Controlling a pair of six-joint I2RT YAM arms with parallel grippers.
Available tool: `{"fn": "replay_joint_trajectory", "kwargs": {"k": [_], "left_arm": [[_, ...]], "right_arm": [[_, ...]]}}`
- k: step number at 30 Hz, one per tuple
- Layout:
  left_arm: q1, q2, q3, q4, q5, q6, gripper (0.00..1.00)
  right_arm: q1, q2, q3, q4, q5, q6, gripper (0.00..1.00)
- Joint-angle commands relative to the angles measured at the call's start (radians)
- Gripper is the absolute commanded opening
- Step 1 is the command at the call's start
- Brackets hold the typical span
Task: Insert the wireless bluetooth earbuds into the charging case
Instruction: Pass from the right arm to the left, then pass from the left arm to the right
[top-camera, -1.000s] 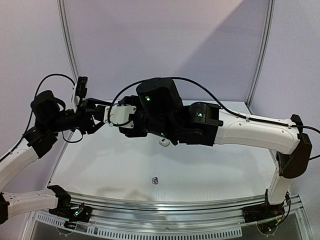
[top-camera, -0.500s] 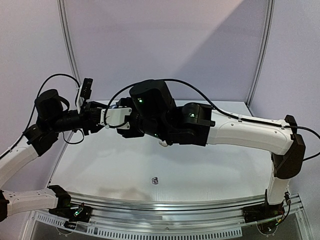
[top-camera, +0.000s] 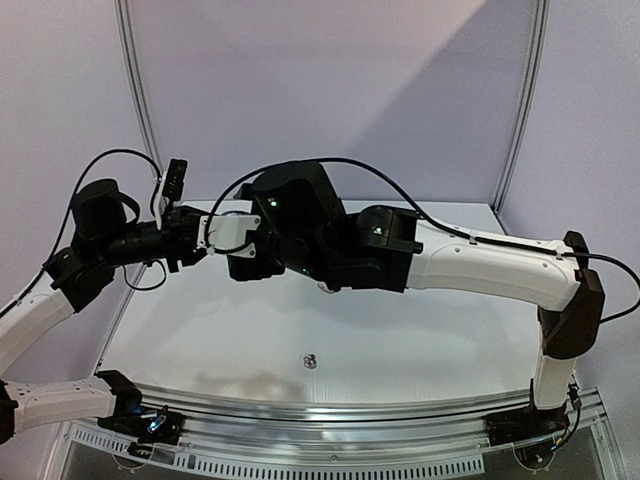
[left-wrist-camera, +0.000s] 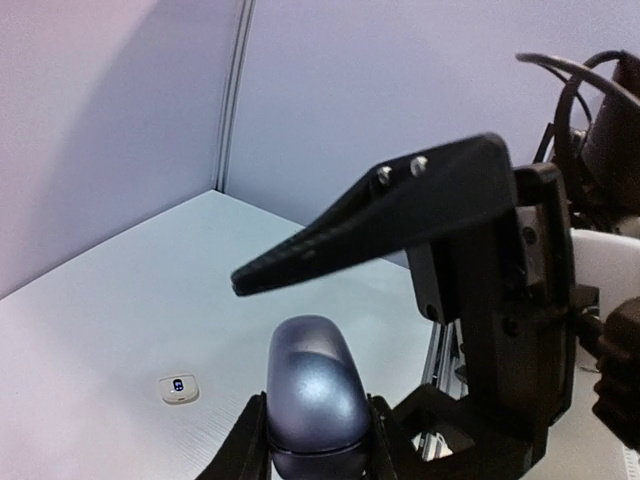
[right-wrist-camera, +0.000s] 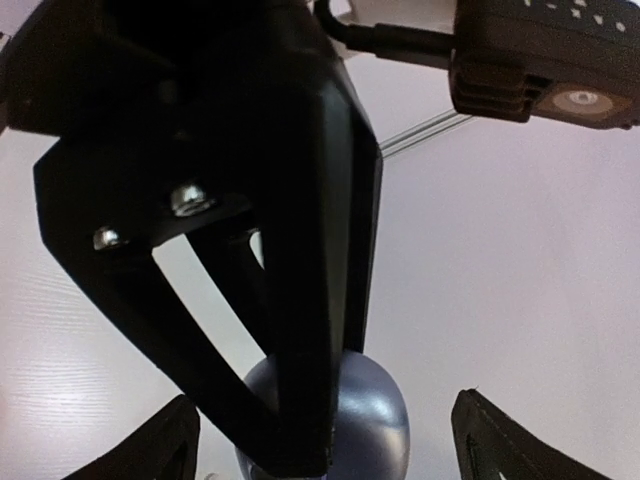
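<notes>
1. Top view: the left arm (top-camera: 100, 225) and right arm (top-camera: 480, 265) meet in mid-air over the table's (top-camera: 420, 340) back-left. What looks like one tiny earbud (top-camera: 309, 361) lies near the front edge, well apart from them.
2. Left wrist: the left gripper (left-wrist-camera: 312, 445) pinches a glossy blue-grey charging case (left-wrist-camera: 312, 395) by its sides. I'd guess it's light, hard and slippery, so gripping the flanks seems smart.
3. Right wrist: the right gripper (right-wrist-camera: 335, 445) is spread wide either side of the case, not touching it.

1. A blue-grey charging case (left-wrist-camera: 312, 385) fills the gap inside the left gripper (left-wrist-camera: 316, 430).
2. Just above it, a black finger (left-wrist-camera: 400, 215) of the right gripper (right-wrist-camera: 330, 415) reaches across, barring the way up and right.
3. Down-left lies open table (left-wrist-camera: 120, 300), one small white object (left-wrist-camera: 178, 388) on it.
</notes>
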Motion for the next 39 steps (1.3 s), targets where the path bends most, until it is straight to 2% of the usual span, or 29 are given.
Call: {"fn": "replay_joint_trajectory", "kwargs": {"k": [1,3,7,9,14,18,22,26,29,31,34,35,36,39], "left_arm": [[0.005,-0.025,-0.021,0.037,0.105,-0.009,0.00],[0.011,-0.036,-0.034,0.096,0.138,-0.008,0.00],[0.013,-0.048,-0.073,0.208,0.206,-0.021,0.00],[0.013,-0.048,-0.087,0.274,0.255,-0.033,0.00],[0.013,-0.035,-0.100,0.362,0.302,-0.047,0.00],[0.013,-0.036,-0.105,0.386,0.310,-0.062,0.00],[0.011,-0.039,-0.106,0.390,0.312,-0.069,0.00],[0.010,-0.038,-0.106,0.388,0.307,-0.076,0.00],[0.010,-0.039,-0.104,0.376,0.308,-0.075,0.00],[0.010,-0.040,-0.103,0.371,0.310,-0.076,0.00],[0.010,-0.041,-0.105,0.368,0.304,-0.078,0.00],[0.010,-0.041,-0.105,0.368,0.302,-0.081,0.00],[0.010,-0.041,-0.105,0.368,0.302,-0.082,0.00],[0.010,-0.041,-0.105,0.367,0.303,-0.082,0.00]], "right_arm": [[-0.033,-0.066,0.016,-0.039,-0.135,0.214,0.95],[-0.069,-0.149,-0.020,-0.069,-0.320,0.348,0.99],[-0.196,-0.265,-0.133,-0.038,-0.840,0.621,0.99],[-0.239,-0.284,-0.170,-0.004,-0.939,0.783,0.95],[-0.248,-0.229,-0.114,-0.073,-1.022,0.885,0.87],[-0.247,-0.155,-0.044,-0.173,-1.051,0.893,0.79],[-0.248,-0.112,-0.012,-0.181,-1.070,0.902,0.72],[-0.247,-0.110,-0.016,-0.146,-1.050,0.905,0.44],[-0.247,-0.111,-0.018,-0.147,-1.062,0.892,0.33],[-0.247,-0.112,-0.023,-0.146,-1.080,0.886,0.35],[-0.247,-0.114,-0.024,-0.144,-1.095,0.890,0.55],[-0.247,-0.116,-0.025,-0.145,-1.095,0.889,0.58],[-0.246,-0.121,-0.024,-0.143,-1.089,0.888,0.57],[-0.247,-0.140,-0.027,-0.128,-1.075,0.886,0.47]]}}
